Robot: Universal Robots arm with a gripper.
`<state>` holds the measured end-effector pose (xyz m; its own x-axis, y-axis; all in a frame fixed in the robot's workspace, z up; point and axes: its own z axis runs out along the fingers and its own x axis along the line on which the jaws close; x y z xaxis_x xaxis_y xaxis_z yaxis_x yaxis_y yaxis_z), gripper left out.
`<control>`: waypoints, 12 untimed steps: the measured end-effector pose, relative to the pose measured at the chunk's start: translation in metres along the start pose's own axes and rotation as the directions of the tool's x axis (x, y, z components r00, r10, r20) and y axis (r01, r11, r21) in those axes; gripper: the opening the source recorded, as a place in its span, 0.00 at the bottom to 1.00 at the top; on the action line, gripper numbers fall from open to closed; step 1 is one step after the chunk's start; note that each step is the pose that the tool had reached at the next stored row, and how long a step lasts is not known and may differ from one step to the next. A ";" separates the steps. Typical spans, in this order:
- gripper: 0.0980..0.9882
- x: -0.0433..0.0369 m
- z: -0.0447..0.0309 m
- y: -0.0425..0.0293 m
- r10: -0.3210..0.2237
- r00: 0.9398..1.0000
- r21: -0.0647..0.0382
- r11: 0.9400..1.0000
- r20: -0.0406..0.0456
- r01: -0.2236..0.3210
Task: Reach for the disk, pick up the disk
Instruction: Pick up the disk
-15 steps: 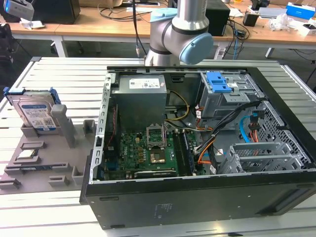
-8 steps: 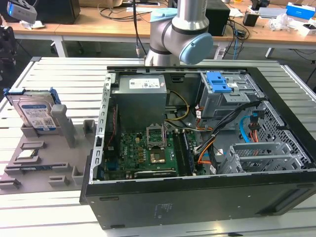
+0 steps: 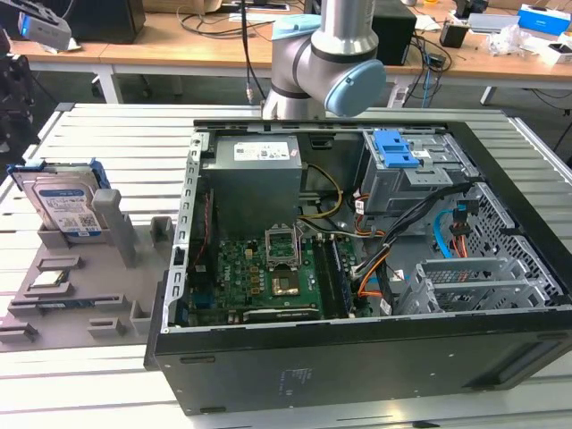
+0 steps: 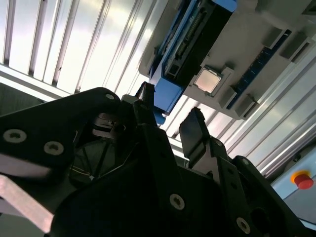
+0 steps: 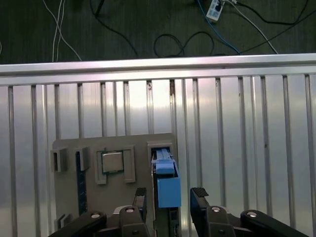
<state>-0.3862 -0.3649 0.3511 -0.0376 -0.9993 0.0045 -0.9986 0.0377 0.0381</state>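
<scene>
Gripper [image 5: 170, 195] hangs above the disk [image 5: 167, 181], jaws spread wide, holding nothing and apart from it.

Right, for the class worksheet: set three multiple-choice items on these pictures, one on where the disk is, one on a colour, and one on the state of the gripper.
1. Where does the disk stand?
A. on the desk at the back
B. in the grey holder at the exterior view's left of the computer case
C. on the floor

2. What colour is the disk's side bracket?
A. red
B. blue
C. yellow

3. How is the gripper?
A. shut on the disk
B. shut on nothing
C. open

Answers:
1 B: the exterior view shows the disk upright in a slot of the holder, outside the case.
2 B: the bracket is blue in both wrist views.
3 C: in the first wrist view the fingers stand apart, with the disk seen between them and not gripped.
</scene>
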 end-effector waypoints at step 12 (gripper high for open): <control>0.43 -0.0015 0.0288 -0.0093 -0.024 1.000 0.000 1.000 -0.005 0.024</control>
<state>-0.3780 -0.3638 0.3220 -0.0131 -0.9999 0.0081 -0.9992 0.0134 0.0380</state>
